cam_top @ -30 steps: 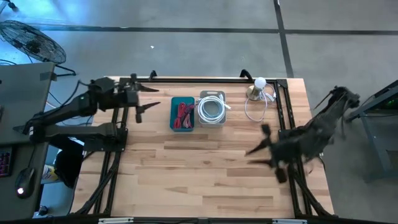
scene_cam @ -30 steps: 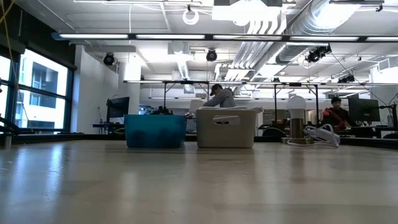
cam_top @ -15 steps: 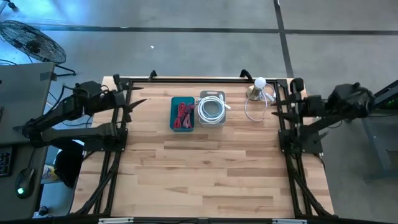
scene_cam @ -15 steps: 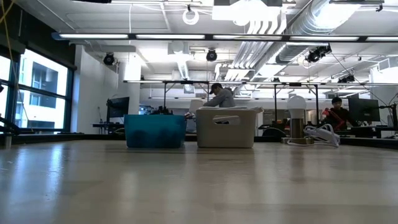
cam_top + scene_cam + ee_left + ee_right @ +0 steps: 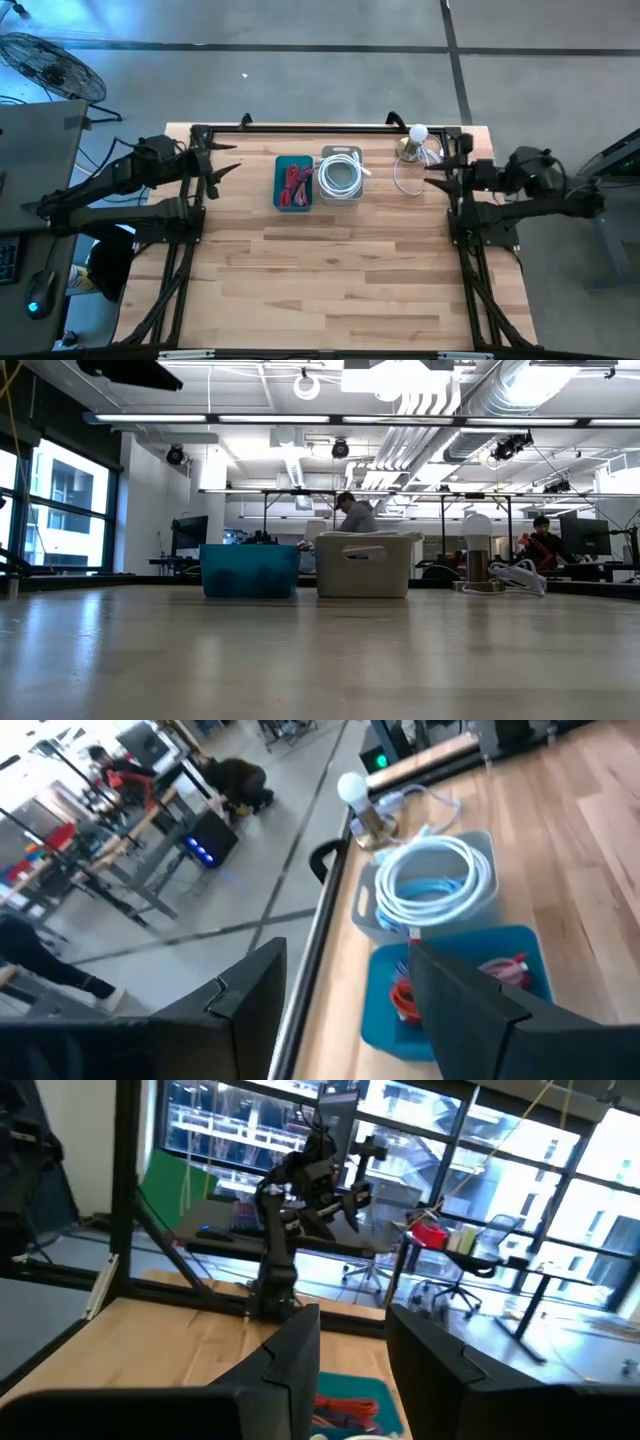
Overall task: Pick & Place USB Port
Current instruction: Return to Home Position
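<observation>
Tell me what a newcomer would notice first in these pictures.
Two bins stand side by side near the far edge of the table: a blue bin with red cables and a white bin with a coiled white cable. A lamp stands right of them. The left gripper and right gripper hang at the table's sides, fingers open.

On the table [image 5: 300,660], a blue bin [image 5: 249,571] stands beside a white bin [image 5: 363,566].

The right gripper [image 5: 436,172], a second ago stretched out over the bench [image 5: 330,280], now sits folded back at its right edge. The left gripper [image 5: 228,158] sits slightly nearer the left edge than before.
</observation>
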Robot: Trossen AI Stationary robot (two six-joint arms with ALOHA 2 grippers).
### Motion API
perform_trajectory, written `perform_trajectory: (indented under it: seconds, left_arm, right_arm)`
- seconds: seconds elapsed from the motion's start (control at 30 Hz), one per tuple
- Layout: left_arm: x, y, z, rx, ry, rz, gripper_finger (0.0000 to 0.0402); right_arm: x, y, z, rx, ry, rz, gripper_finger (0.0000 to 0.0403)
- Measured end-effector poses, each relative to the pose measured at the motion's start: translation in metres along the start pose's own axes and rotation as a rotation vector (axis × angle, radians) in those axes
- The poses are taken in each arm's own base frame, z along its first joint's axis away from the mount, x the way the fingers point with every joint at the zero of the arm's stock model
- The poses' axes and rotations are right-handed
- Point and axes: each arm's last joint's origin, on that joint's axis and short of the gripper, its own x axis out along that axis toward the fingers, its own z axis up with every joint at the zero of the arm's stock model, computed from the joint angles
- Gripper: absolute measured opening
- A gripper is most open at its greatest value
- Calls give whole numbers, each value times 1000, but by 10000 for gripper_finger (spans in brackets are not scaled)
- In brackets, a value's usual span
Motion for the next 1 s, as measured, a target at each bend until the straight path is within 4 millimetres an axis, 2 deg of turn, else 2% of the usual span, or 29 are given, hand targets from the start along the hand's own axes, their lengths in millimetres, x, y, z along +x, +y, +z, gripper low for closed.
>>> perform_trajectory:
  seconds: [0.2,0.53,0.77,1.0]
  left_arm:
    - [13,-11,-14,-21,33,-15,205]
    - [12,-19,-26,-32,-10,-12,205]
    - [5,-22,-33,-49,-32,-9,205]
    - [4,-26,-41,-61,-30,-10,205]
  right_arm:
    - [13,1,-36,48,4,25,110]
    - [28,-2,-95,128,3,88,110]
    - [27,-5,-118,201,35,185,110]
    - [28,-1,-141,208,48,190,110]
